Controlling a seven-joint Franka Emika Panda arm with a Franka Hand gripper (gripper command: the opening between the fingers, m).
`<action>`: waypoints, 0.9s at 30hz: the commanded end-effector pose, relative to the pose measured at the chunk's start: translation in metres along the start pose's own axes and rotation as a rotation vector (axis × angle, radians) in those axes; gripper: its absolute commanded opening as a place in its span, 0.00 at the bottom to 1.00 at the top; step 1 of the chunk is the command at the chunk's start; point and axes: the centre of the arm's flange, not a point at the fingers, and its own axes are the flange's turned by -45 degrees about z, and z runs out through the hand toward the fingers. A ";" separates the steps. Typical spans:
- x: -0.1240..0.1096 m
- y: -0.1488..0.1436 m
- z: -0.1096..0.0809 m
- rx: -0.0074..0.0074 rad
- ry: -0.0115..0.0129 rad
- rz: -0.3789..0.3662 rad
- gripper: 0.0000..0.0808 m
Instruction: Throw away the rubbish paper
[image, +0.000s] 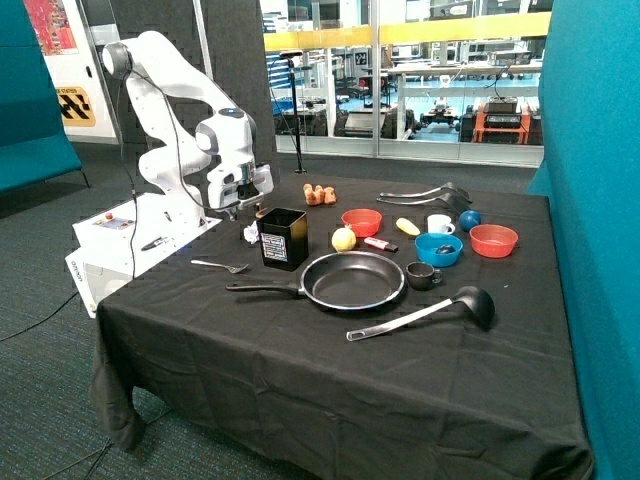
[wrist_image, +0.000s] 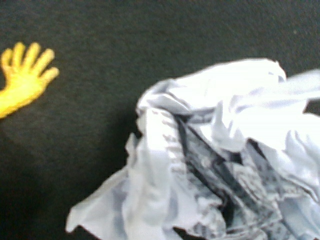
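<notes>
- the gripper (image: 238, 205) hangs low over a paper wad (image: 250, 234) lying on the black cloth, just beside the black box (image: 284, 238).
- its jaws stand wide open.
- a crooked grab might push the wad away.

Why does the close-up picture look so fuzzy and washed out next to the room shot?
In the wrist view, the crumpled paper fills the lower right of the frame very close to the lens, so it is out of focus and its top glares white; the yellow hand-shaped thing is soft too. In the outside view, lighting is even and the gripper hangs over the paper beside the black box.
</notes>
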 end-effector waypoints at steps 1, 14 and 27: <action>-0.004 0.005 0.014 0.0007 -0.0004 0.048 0.92; 0.004 -0.019 0.033 0.0007 -0.0004 0.027 0.92; 0.018 -0.029 0.028 0.0007 -0.0004 0.029 0.91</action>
